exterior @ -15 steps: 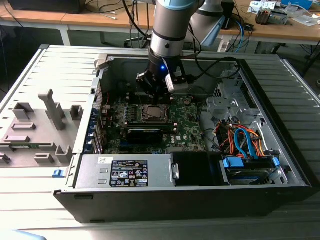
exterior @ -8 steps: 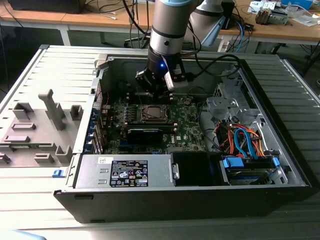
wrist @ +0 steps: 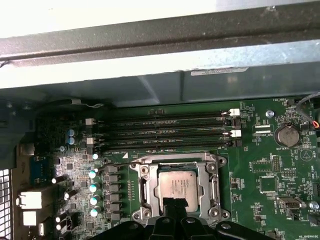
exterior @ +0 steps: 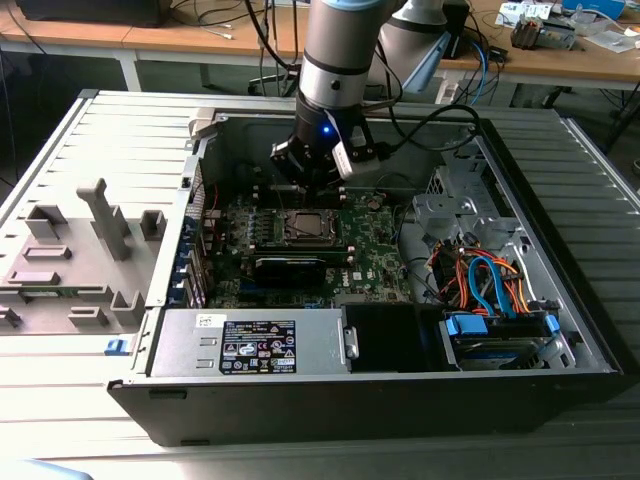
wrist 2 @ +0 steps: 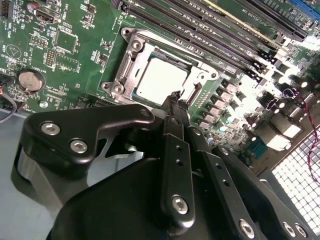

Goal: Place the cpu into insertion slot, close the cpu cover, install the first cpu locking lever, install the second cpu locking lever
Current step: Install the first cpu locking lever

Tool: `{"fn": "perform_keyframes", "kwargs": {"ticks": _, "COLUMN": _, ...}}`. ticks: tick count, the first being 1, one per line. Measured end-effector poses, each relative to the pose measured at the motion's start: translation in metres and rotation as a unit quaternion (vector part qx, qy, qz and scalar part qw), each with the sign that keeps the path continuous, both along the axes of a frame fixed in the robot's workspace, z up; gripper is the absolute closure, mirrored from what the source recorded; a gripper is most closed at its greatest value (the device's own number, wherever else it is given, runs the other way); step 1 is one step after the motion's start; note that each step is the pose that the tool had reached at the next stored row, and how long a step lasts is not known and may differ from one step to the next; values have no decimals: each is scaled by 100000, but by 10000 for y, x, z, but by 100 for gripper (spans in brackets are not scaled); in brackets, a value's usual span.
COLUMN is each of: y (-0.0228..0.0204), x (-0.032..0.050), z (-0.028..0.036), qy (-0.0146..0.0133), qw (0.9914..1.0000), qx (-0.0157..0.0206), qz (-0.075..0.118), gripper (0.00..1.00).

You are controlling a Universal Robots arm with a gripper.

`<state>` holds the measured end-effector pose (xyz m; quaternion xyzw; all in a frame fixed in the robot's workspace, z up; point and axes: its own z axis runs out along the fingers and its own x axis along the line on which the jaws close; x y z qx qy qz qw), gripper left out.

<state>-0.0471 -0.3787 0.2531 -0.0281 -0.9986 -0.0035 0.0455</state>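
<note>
My gripper hangs over the socket, fingers pressed together, gripping nothing. The cpu sits in the insertion slot, cpu cover down, at 12 o'clock from my fingertips.

My gripper is matt black metal, its links pinned with shiny silver screws. The cpu has a smooth, brushed silvery-grey metal top with a dull sheen, and the cpu cover around it is bright bare metal. The board is glossy green laminate. The computer case is grey sheet metal, and the table under it is ribbed and pale grey.
</note>
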Motion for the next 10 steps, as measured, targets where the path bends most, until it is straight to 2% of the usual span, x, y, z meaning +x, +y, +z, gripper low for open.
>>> {"fn": "perform_keyframes", "kwargs": {"ticks": 5, "y": 0, "x": 0, "z": 32, "qy": -1, "qw": 100000, "qx": 2, "qz": 0, "gripper": 89}}
{"fn": "perform_keyframes", "kwargs": {"ticks": 10, "y": 0, "x": 0, "z": 35, "qy": -1, "qw": 100000, "qx": 5, "qz": 0, "gripper": 89}}
